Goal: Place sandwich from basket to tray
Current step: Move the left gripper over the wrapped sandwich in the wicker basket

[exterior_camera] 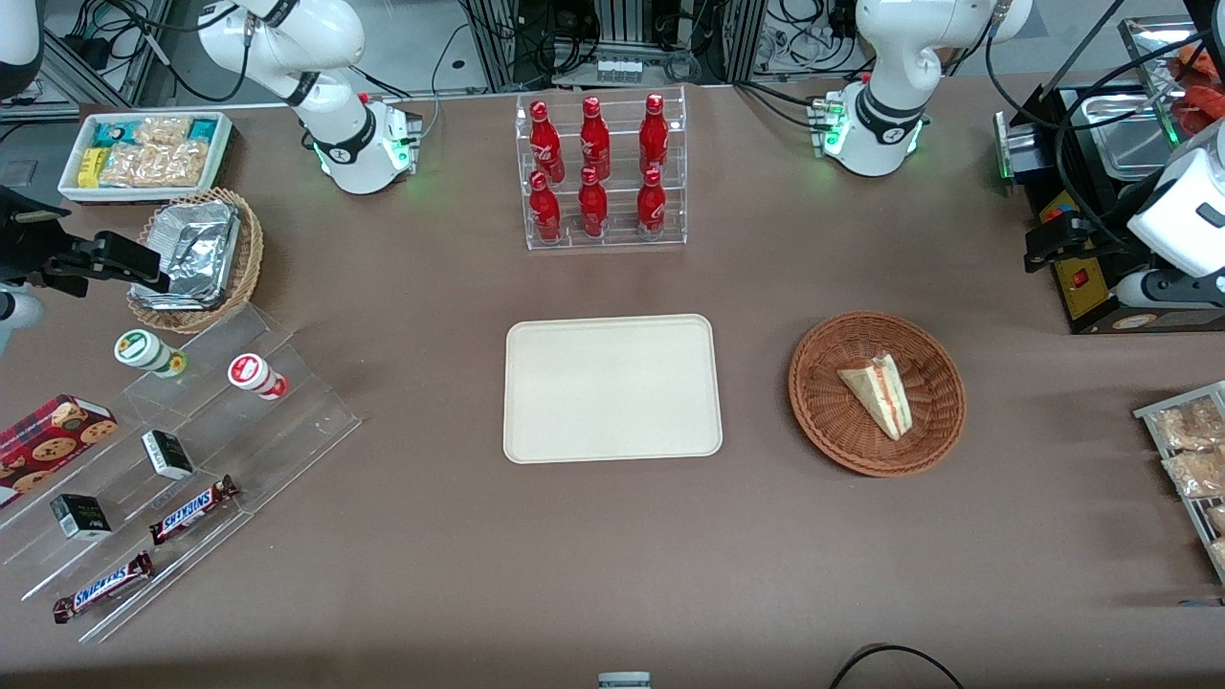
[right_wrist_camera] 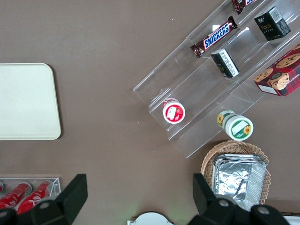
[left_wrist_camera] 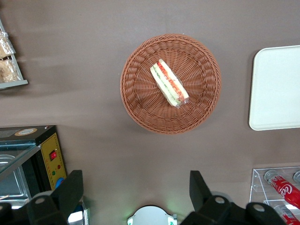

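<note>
the sandwich, pale bread with red and green filling, lay in the basket well below the pincer, whose fingers stood spread wide and empty.

- The triangular white-bread sandwich lies in the round reddish-brown wicker basket.
- The flat cream rectangular tray sits beside that basket, toward the parked arm's end.
- The left arm's gripper hangs above the table, open, farther from the front camera than the basket.
</note>
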Available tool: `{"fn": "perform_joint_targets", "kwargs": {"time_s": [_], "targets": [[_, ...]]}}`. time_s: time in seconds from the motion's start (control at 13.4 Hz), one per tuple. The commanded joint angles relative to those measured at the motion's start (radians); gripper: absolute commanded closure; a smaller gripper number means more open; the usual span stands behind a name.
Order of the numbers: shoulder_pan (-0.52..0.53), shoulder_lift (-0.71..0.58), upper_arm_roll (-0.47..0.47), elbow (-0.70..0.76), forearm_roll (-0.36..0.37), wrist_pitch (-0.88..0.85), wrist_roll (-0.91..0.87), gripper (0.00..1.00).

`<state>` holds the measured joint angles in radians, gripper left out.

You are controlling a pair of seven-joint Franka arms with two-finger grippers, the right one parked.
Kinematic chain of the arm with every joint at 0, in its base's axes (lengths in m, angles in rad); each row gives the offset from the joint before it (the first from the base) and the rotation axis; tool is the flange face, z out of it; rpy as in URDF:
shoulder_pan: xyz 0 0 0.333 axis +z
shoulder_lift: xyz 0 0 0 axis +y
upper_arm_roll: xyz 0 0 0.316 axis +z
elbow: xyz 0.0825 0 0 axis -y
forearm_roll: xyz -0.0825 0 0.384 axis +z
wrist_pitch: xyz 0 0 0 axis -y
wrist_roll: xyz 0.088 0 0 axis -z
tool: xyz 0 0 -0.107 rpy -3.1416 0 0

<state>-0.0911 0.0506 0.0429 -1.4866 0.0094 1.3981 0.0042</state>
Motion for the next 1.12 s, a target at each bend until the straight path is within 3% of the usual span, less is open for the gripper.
{"fn": "perform_joint_targets", "kwargs": {"time_s": [0.0, 0.37, 0.6, 1.04], "targets": [[-0.012, 0.000, -0.003, -0.004, 0.003, 0.009, 0.005, 0.00], [-0.021, 0.083, -0.014, -0.096, -0.005, 0.091, 0.007, 0.00], [-0.050, 0.072, -0.015, -0.275, 0.001, 0.264, -0.019, 0.00], [-0.110, 0.022, -0.017, -0.643, 0.009, 0.716, -0.251, 0.00]]}}
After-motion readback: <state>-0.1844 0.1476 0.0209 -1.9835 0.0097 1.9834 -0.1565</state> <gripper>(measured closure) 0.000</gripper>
